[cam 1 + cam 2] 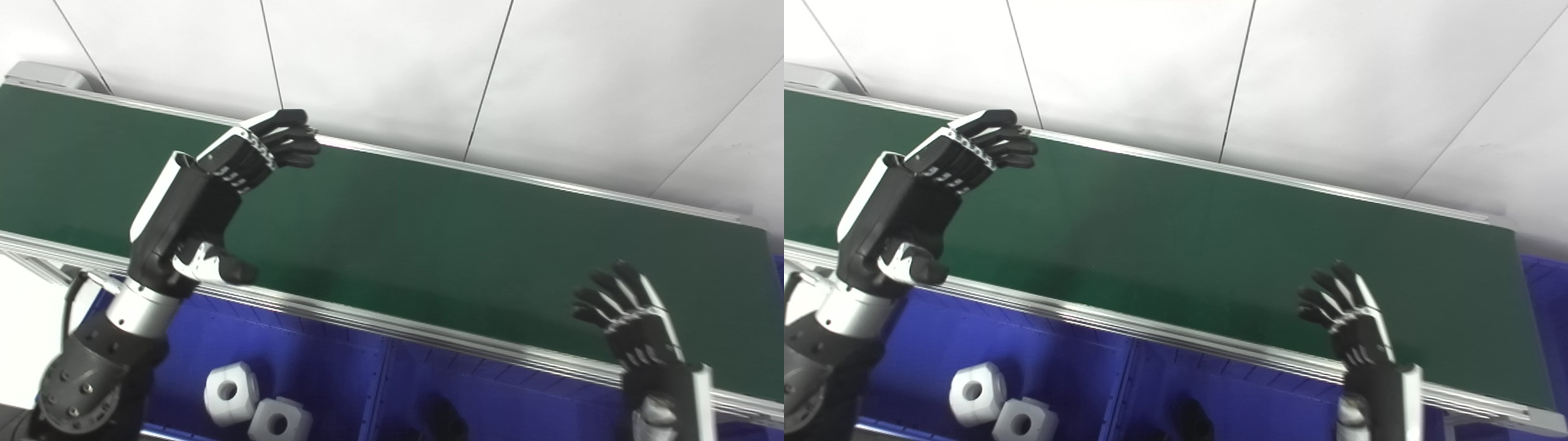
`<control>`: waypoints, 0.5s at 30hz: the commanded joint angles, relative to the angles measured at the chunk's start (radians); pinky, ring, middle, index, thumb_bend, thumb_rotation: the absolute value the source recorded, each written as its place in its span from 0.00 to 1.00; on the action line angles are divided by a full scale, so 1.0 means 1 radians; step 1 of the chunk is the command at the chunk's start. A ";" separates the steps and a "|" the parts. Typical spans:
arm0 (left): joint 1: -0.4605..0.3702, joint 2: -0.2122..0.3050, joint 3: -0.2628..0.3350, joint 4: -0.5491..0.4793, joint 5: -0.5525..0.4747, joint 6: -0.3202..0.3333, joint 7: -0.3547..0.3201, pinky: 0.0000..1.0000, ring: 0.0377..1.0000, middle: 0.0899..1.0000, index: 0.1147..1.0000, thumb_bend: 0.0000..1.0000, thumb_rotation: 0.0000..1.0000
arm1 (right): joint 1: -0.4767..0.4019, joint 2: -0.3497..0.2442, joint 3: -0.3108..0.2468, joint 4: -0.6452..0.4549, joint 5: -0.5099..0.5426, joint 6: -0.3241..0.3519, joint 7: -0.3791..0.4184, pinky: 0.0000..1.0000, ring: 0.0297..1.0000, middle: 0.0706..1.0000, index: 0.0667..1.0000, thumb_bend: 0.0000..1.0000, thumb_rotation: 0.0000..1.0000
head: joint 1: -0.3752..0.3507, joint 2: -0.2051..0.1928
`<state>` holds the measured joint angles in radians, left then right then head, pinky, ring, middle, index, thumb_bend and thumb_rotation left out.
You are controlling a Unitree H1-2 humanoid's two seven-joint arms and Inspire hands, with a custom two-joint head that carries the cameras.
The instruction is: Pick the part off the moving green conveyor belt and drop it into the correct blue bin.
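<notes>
Waiting over the long dark-green conveyor belt (429,226), I hold my left hand (202,202) and right hand (637,331) empty, fingers spread, ready to catch. No part rides it; two white holed blocks (229,392) lie in the blue plastic bin (318,361) below.

I have my left hand (202,202) raised at about nine o'clock in the view, its arm climbing from the bottom left corner through a silver wrist (138,306). The fingers (288,138) are spread and curled forward toward one o'clock, thumb (214,264) jutting out apart from them, nothing held. My right hand (1360,334) sits low at about five o'clock (only partly in frame), fingers fanned apart and pointing up toward eleven o'clock, also empty.
</notes>
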<state>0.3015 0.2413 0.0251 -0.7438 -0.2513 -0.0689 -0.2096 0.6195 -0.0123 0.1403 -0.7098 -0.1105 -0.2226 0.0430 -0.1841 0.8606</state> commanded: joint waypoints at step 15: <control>-0.225 0.095 0.056 -0.071 -0.027 0.057 -0.003 0.76 0.80 0.80 0.85 0.90 0.64 | -0.033 -0.113 -0.166 -0.237 0.066 -0.028 -0.025 0.66 0.72 0.79 0.87 0.83 0.93 | -0.035 -0.009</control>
<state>0.0958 0.3228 0.0762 -0.7971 -0.2737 0.0012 -0.2084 0.6010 -0.1147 -0.0152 -0.9196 -0.0652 -0.2665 0.0227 -0.2209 0.8514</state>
